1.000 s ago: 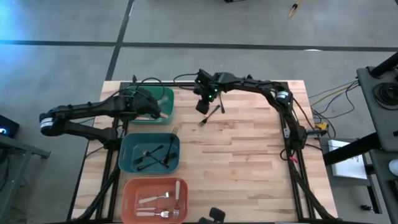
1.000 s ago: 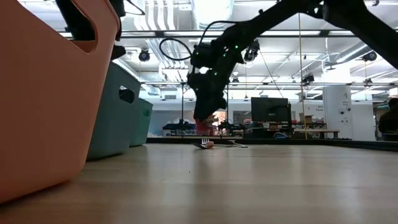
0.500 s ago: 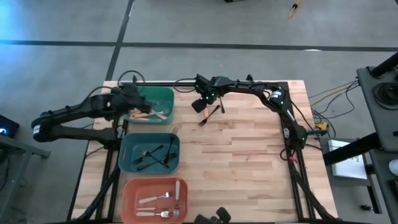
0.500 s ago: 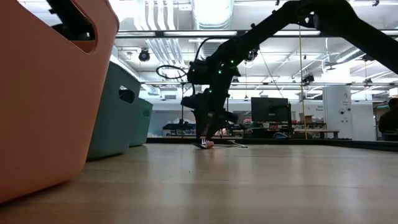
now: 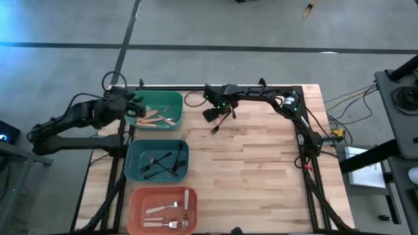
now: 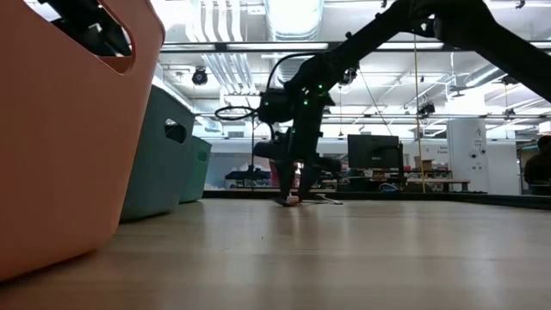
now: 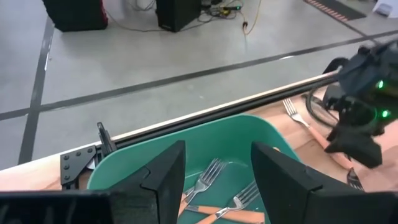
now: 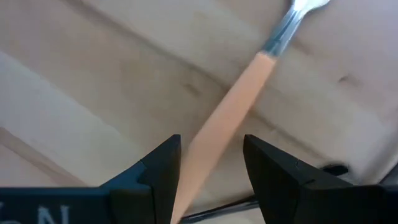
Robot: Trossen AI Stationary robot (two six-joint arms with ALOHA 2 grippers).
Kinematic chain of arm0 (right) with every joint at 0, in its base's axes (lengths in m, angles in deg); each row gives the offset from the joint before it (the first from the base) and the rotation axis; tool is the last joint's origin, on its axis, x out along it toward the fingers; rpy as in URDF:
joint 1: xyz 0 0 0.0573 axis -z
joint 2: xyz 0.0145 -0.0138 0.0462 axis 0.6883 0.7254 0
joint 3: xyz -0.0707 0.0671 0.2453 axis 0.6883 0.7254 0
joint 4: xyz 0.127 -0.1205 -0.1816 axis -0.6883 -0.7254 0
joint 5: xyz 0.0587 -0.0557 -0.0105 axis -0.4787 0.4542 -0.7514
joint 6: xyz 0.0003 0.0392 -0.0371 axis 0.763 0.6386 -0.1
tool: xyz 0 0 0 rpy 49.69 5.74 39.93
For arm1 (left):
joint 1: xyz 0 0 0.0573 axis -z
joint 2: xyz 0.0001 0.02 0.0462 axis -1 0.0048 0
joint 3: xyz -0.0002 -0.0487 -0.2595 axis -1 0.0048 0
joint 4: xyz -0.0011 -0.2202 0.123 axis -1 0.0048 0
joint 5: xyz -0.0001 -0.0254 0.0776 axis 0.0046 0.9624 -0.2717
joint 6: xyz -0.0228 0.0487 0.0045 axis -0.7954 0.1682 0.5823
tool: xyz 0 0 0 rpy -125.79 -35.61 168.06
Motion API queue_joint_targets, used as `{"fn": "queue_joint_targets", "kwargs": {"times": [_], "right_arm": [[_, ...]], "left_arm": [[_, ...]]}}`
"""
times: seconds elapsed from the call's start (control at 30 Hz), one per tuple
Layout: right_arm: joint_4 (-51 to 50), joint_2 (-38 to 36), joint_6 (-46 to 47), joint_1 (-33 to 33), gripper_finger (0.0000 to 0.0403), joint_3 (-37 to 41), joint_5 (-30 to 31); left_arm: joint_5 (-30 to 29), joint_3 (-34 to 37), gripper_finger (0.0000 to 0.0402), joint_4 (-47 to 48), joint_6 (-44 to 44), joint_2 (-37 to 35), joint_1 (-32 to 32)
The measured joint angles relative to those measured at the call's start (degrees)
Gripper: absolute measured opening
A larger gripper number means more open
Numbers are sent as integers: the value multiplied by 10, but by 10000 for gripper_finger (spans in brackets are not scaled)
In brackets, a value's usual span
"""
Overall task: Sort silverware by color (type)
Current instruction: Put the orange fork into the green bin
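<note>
Your right wrist view alone shows the right gripper (image 8: 208,171) jaws spread astride an orange fork (image 8: 231,118) on the tabletop (image 8: 74,99); left gripper (image 7: 214,171) spread above the green bin (image 7: 205,140).

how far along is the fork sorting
Mostly done: orange-handled forks lie in the green bin, black forks in the teal bin, white-handled ones in the salmon bin. In hand: the open right gripper straddles an orange-handled fork on the table. A black fork lies beside it, unsorted. Left gripper open over the green bin.
</note>
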Motion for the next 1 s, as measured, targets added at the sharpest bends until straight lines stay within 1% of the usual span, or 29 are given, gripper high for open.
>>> {"fn": "queue_joint_targets", "kwargs": {"times": [0.2,0.33,0.43,0.57,0.6,0.7,0.8,1.0], "right_arm": [[8,-2,28,-17,166,20,8],[8,-2,31,-24,158,21,39],[8,-2,32,-24,129,22,57],[18,3,28,-19,62,30,57],[20,7,28,-19,50,32,57],[20,24,24,-19,50,32,51],[24,29,14,-18,50,33,27],[37,-2,-20,-17,50,33,16]], "left_arm": [[0,0,166,0,15,-24,0],[-6,0,166,0,20,-34,0],[-11,0,166,0,26,-39,0],[-15,0,166,2,30,-45,0],[-16,0,166,5,30,-46,0],[-16,0,166,8,30,-48,0],[-16,0,166,11,30,-51,0],[-15,1,166,27,28,-63,0]]}}
